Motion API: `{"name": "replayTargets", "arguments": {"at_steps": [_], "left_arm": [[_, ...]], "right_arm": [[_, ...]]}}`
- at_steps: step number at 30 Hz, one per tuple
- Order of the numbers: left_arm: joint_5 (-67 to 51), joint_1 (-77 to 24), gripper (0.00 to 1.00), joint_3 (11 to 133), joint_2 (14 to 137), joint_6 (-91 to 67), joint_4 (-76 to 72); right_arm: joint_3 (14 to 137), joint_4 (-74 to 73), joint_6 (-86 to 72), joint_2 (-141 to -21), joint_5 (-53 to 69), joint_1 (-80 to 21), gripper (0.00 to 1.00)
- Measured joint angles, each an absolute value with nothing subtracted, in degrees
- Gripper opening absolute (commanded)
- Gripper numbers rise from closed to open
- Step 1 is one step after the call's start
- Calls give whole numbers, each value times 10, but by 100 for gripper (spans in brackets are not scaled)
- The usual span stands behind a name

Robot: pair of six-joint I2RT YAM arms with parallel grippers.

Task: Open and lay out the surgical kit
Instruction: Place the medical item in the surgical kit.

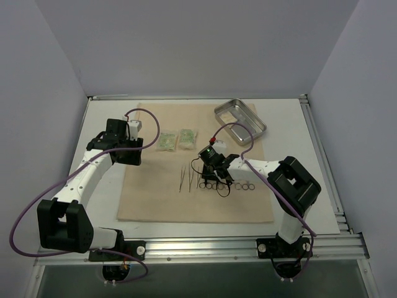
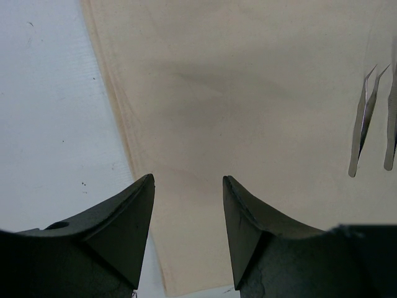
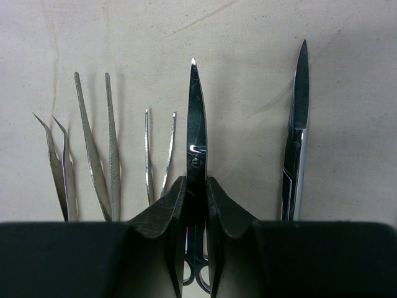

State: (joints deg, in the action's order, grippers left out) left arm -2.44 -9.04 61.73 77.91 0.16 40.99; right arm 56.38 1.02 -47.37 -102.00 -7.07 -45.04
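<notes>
One stiff, probably slippery pair of scissors, clenched mid-shank by right end effector [image 3: 196, 184] on cloth wrap [image 3: 260, 56]. Left end effector [image 2: 188, 180] released.

Top view: the lower half of the cloth [image 1: 192, 208] lies bare and is the widest free lane. A narrower bare band runs between the packets [image 1: 177, 139], upper middle, and the tweezers [image 1: 183, 178] below. The tray [image 1: 221, 113] blocks the upper right corner. The left gripper [image 2: 188, 179], jaws apart and empty, hangs over the cloth's left edge. The right gripper [image 3: 196, 181] crowds the tool row at centre, clamped on scissors [image 3: 196, 118]. Rightward a broad gap reaches the next scissors [image 3: 299, 118]; leftward the tweezers leave slim gaps.
</notes>
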Motion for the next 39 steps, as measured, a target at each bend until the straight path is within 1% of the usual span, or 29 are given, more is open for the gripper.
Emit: {"name": "replayTargets", "arguments": {"at_steps": [2, 3, 9, 14, 15, 18, 31, 34, 39], "left_arm": [[-24, -90, 57, 617, 779, 2, 410], [-24, -90, 57, 617, 779, 2, 410], [-24, -90, 57, 617, 779, 2, 409], [-24, -90, 57, 617, 781, 2, 409], [-24, -90, 57, 617, 781, 2, 409], [-24, -90, 57, 617, 784, 2, 409], [-24, -90, 57, 618, 786, 2, 409], [-24, -90, 57, 618, 786, 2, 409], [-25, -90, 57, 618, 786, 2, 409]], "right_arm": [[563, 11, -475, -1020, -71, -450, 12], [563, 11, -476, -1020, -71, -450, 15], [563, 13, -478, -1020, -70, -450, 18], [562, 13, -478, -1019, -70, -450, 17], [562, 13, -478, -1019, -70, -450, 14], [562, 11, -477, -1018, -72, -449, 9], [561, 7, -477, -1017, -77, -447, 9], [561, 0, -472, -1015, -80, -447, 11], [563, -4, -460, -1014, -79, -446, 19]]}}
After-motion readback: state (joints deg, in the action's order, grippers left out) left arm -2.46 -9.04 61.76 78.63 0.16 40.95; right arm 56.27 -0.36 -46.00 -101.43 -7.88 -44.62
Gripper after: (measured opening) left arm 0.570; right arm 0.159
